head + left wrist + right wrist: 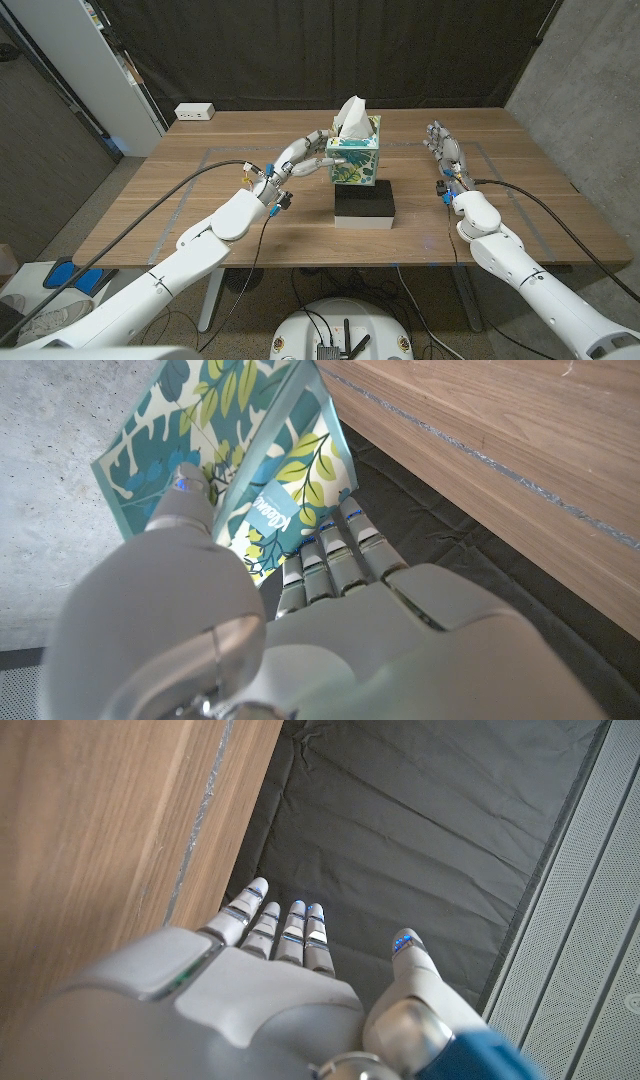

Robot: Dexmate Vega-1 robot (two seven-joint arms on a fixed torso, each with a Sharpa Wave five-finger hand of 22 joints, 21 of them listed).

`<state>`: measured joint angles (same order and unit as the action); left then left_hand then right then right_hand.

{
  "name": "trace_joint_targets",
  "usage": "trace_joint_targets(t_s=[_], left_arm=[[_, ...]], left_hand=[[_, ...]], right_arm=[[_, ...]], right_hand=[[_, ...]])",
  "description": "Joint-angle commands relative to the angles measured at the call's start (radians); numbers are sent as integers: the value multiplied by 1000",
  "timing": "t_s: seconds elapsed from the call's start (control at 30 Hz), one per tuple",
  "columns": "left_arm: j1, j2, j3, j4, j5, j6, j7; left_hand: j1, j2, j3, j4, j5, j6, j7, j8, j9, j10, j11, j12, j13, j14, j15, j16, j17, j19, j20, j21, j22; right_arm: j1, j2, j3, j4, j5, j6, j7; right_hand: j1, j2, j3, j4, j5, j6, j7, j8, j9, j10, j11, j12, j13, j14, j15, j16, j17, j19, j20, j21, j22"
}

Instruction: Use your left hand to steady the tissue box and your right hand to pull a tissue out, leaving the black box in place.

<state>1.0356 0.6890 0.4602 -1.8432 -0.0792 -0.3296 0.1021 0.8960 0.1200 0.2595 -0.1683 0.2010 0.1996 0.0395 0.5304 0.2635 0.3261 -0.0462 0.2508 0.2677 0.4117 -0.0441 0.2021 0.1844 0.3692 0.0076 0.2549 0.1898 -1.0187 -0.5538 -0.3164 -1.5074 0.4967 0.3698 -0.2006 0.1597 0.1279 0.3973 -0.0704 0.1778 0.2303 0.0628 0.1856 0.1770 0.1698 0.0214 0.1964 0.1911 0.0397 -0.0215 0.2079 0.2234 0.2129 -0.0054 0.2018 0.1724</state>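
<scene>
A tissue box with a green and teal leaf print is held in the air above a black box at the middle of the table. A white tissue sticks up from its top. My left hand reaches in from the left and holds the box's left side. In the left wrist view its fingers lie against the printed box, the thumb on another face. My right hand is to the right of the box, apart from it, fingers straight and spread, holding nothing; the right wrist view shows the same hand.
A white power strip lies at the table's far left corner. Faint tape lines mark a rectangle on the wooden table. A black curtain hangs behind the table, and a grey wall rises at the right.
</scene>
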Motion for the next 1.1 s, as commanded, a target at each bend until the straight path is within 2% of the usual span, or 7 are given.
trace_joint_targets(t_s=[0.03,1.1], left_arm=[[7,-6,-1,2,4,-5,11],[17,-5,-5,-2,2,-11,13]], left_hand=[[-3,-3,11,6,3,-3,1,4,1,-6,-1,-5,3,-6,-44,-3,2,-4,-2,-1,4],[-10,-7,20,6,3,-12,-1,7,2,-14,-2,-12,8,-14,-46,-7,3,-8,-5,-4,5]], right_arm=[[-87,-24,30,-98,-12,-11,-65],[-263,-46,94,-254,-61,-7,-141]], right_hand=[[-6,18,4,-2,-1,5,6,4,3,1,6,0,3,-3,0,11,2,1,-3,-4,3],[-10,19,3,0,-2,4,10,4,3,1,13,0,3,-3,5,13,3,4,0,-3,3]])
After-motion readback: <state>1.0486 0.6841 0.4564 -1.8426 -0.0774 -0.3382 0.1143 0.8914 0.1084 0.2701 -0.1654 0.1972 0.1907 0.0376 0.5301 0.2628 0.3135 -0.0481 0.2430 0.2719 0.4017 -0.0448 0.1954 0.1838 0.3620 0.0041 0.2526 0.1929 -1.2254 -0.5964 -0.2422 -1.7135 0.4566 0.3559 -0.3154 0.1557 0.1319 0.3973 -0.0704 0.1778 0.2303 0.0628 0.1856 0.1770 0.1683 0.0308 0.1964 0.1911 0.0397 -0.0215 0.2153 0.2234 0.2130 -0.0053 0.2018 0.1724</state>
